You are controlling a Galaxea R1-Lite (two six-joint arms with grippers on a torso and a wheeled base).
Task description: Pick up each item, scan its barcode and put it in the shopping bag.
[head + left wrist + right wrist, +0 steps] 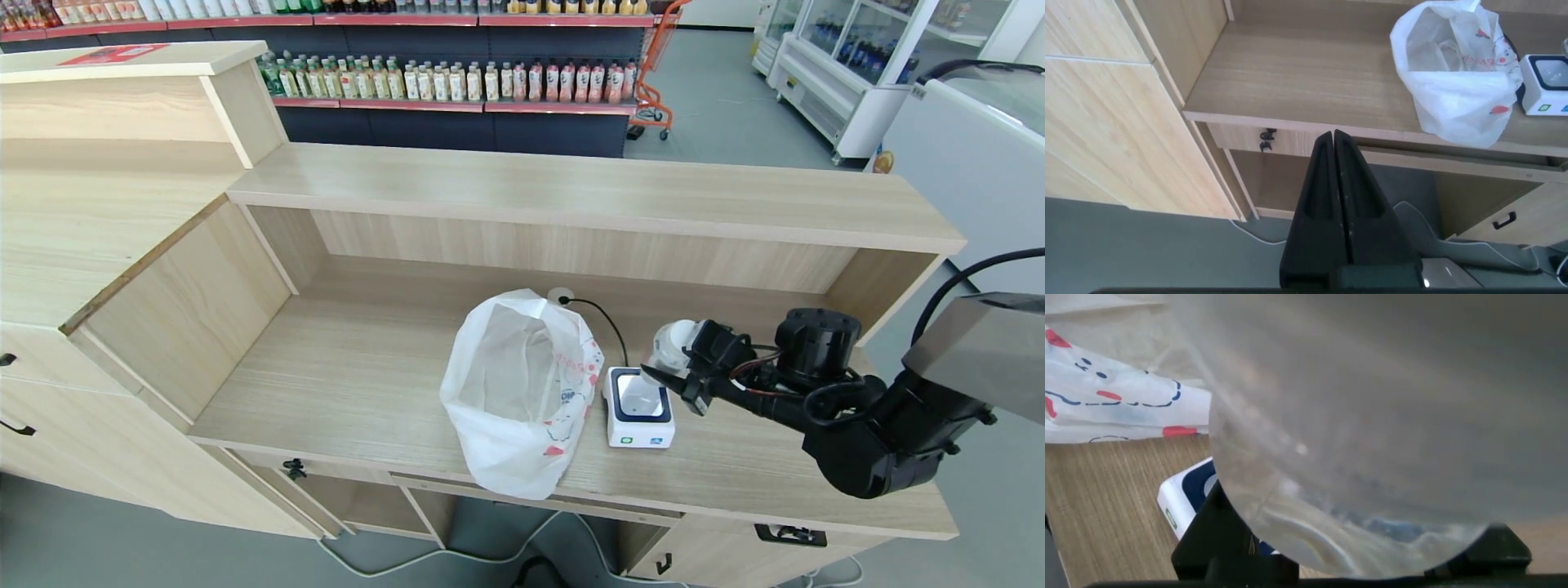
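Observation:
My right gripper [679, 358] is shut on a pale, translucent rounded container [668, 341], held just above and to the right of the white barcode scanner [639, 406] on the counter. In the right wrist view the container [1372, 416] looms close, with the scanner [1185, 500] and the bag [1110, 400] beyond it. The white shopping bag [518, 392] stands open to the left of the scanner, near the counter's front edge. My left gripper [1333, 145] is shut on nothing, high in front of the counter's left part, with the bag [1458, 73] and scanner [1545, 84] farther off.
The wooden counter [343, 384] has a raised back ledge [571, 192] and a tall side wall on the left. A black cable [608, 322] runs from the scanner to a hole at the back. Drawers with black handles [1264, 140] sit under the counter.

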